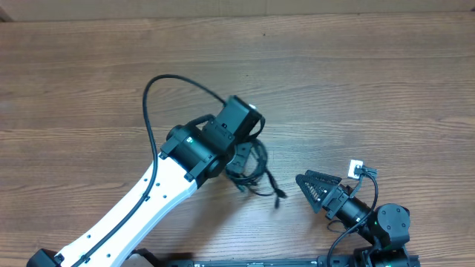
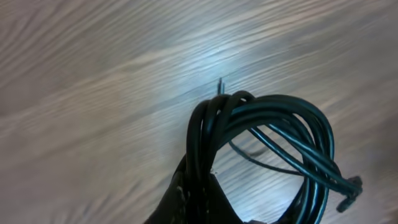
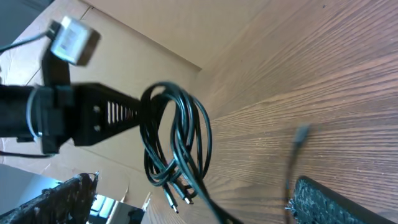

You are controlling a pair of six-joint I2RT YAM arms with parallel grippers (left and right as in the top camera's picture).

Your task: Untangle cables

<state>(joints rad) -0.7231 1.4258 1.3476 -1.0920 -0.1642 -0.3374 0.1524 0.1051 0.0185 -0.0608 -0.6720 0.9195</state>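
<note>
– wood-grain counter (image 1: pixel 371 74) fills the overhead view, brown planks from edge to edge. what's on the left?
– the white left arm (image 1: pixel 141 200) reaches from the bottom left corner toward the middle, with its own thick black lead (image 1: pixel 152 93) arcing above it.
– and its claw?
– the left claw (image 1: pixel 242 157) is clamped on the cables (image 1: pixel 257 172). from the right wrist camera you can see its slotted black finger (image 3: pixel 106 112) ending right at the bundle, which hangs off it as several loops gathered together.
– so where do the cables lie?
– near the middle of the counter, just right of the left wrist. one thin tail (image 1: pixel 274 191) runs out toward the right claw. whether the bundle touches the wood, i cannot tell.
– any plug ends?
– a few small plugs (image 3: pixel 177 198) sit together at the low end of the bundle in the right wrist view. the left wrist view shows the loops (image 2: pixel 273 137) close up, fanning out from a dark shape at the bottom edge.
– and further right?
– the right claw (image 1: pixel 308 189) sits just beside that tail, apart from the bundle, its textured fingers (image 3: pixel 339 200) spread wide.
</note>
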